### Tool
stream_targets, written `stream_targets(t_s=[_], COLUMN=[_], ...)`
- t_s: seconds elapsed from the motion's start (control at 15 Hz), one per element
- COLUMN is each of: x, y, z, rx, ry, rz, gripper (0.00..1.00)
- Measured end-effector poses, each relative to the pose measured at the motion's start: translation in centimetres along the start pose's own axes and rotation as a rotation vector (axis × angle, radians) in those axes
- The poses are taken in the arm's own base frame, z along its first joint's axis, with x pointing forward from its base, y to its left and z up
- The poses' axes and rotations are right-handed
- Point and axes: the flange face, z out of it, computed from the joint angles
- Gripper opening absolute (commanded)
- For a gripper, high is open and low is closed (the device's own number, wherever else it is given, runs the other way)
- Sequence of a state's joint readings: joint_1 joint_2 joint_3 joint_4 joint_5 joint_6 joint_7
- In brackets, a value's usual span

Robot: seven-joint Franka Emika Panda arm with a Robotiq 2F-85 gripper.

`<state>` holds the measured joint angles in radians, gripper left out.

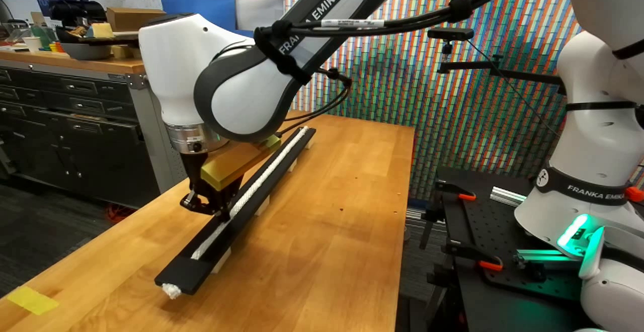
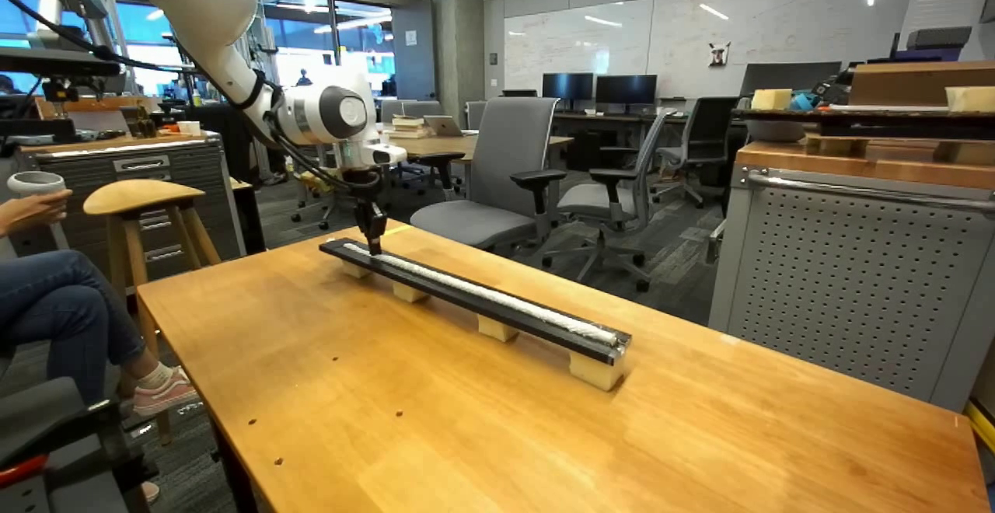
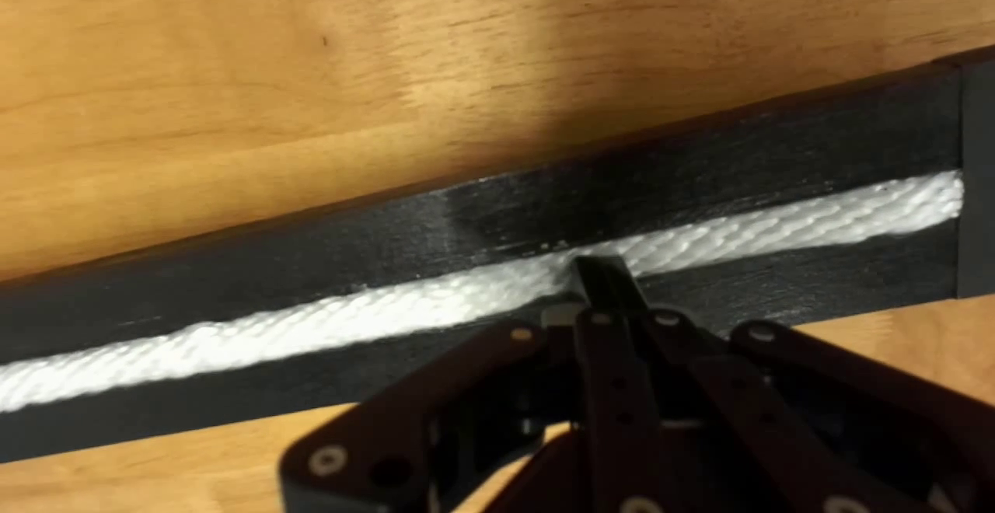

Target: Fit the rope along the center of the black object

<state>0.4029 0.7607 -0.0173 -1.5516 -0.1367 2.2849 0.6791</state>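
Wooden tabletop, "FRANKA EMIKA" on the robot arm, gripper, fingers together, at the rope along the black rail.

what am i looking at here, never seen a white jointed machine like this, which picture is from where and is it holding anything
The machine is a white and dark grey jointed robot arm, ending in a black two-fingered gripper. Two pictures are exterior views, from cameras standing apart from it. The close-up is the wrist view, from a camera mounted on the arm, so the gripper pokes in from below.

On the light brown wooden table is a long, straight black rail, raised on pale squarish blocks. A white braided rope runs lengthwise, roughly along its middle.

Nothing seems to be carried: the gripper looks shut, its tip against the rope rather than around it. It is probably pressing the rope in, though how hard cannot be seen.
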Motion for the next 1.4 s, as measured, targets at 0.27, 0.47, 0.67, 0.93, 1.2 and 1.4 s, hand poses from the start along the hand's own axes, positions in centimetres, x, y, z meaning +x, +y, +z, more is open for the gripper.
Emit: stream_targets(t_s=[0.27,0.47,0.67,0.93,1.2,1.4], x=[0.0,0.1,0.1,0.4,1.8,2.2], y=[0.1,0.1,0.1,0.6,3.5,5.1], z=[0.0,0.0,0.0,-0.1,0.0,0.2], rx=[0.000,-0.001,0.000,-0.005,-0.037,-0.055], ry=[0.000,0.000,0.000,0.006,0.020,0.020], rz=[0.033,0.052,0.062,0.069,0.093,0.102], gripper=[0.00,0.00,0.00,0.00,0.00,0.00])
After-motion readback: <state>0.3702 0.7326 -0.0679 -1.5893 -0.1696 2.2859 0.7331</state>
